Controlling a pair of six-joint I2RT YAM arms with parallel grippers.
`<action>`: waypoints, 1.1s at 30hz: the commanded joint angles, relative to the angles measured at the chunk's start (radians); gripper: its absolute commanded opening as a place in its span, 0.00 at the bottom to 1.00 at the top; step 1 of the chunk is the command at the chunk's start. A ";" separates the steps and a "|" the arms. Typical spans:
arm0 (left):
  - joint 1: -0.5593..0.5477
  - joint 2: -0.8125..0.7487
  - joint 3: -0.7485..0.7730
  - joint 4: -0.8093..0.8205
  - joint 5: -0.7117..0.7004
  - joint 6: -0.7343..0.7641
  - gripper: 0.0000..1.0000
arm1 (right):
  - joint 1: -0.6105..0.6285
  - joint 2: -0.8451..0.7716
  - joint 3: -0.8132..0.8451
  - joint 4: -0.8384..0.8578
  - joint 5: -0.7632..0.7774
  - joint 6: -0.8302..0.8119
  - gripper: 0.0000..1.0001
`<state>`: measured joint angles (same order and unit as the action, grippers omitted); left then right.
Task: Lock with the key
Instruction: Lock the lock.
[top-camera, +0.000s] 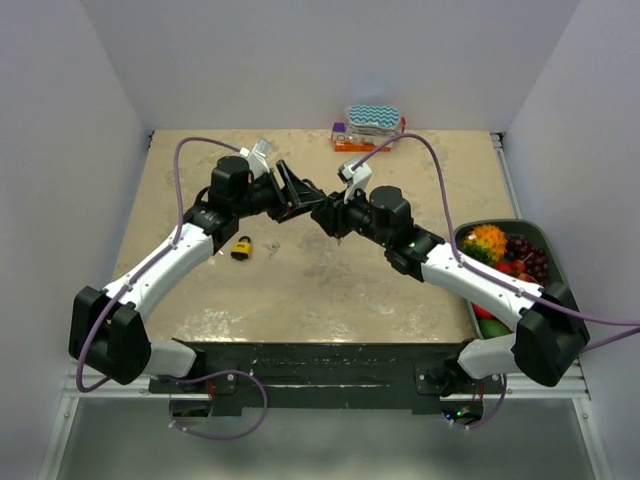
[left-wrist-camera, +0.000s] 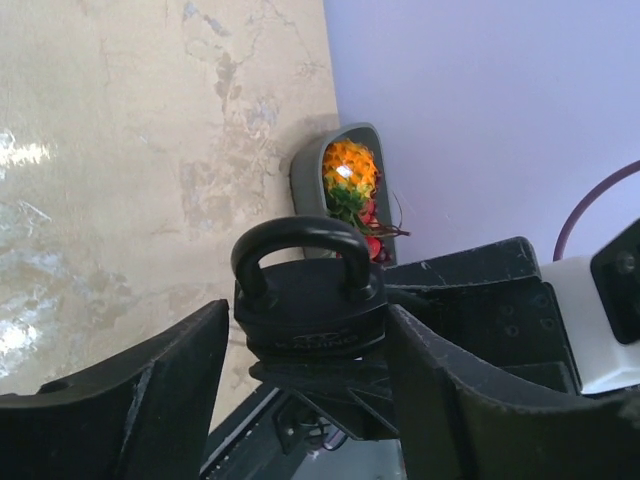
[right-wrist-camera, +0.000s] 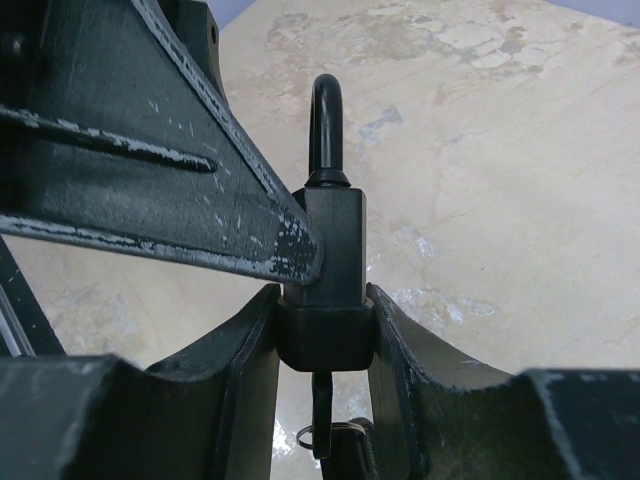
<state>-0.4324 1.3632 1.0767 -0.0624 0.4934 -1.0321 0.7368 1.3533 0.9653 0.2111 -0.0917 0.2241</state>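
Observation:
A black padlock (top-camera: 318, 212) is held in the air between both grippers over the middle of the table. My right gripper (right-wrist-camera: 324, 335) is shut on its lower body across the flat faces. The shackle (right-wrist-camera: 326, 125) points away, seated in the body. A key (right-wrist-camera: 321, 425) with a small ring hangs from the underside between the right fingers. My left gripper (left-wrist-camera: 308, 310) stands around the padlock (left-wrist-camera: 310, 300) across its narrow sides. Its right finger (left-wrist-camera: 450, 380) touches the lock and its left finger (left-wrist-camera: 150, 390) is almost against it.
A small yellow and black padlock (top-camera: 241, 247) lies on the table under the left arm, with a small metal piece (top-camera: 268, 247) beside it. A grey tray (top-camera: 553, 262) of toy fruit sits at the right edge. A box (top-camera: 368, 128) stands at the back.

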 joint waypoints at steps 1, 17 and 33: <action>-0.008 0.008 -0.014 0.047 0.002 -0.054 0.68 | 0.010 -0.010 0.075 0.168 0.046 0.021 0.00; -0.006 0.036 0.006 0.099 0.017 -0.065 0.12 | 0.021 -0.016 0.064 0.129 0.014 0.018 0.08; 0.053 0.008 0.016 0.102 0.060 -0.043 0.00 | -0.024 -0.157 0.046 -0.191 -0.128 -0.184 0.59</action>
<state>-0.3782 1.4181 1.0657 -0.0696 0.4957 -1.0588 0.7143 1.1858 0.9783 0.0818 -0.1612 0.1062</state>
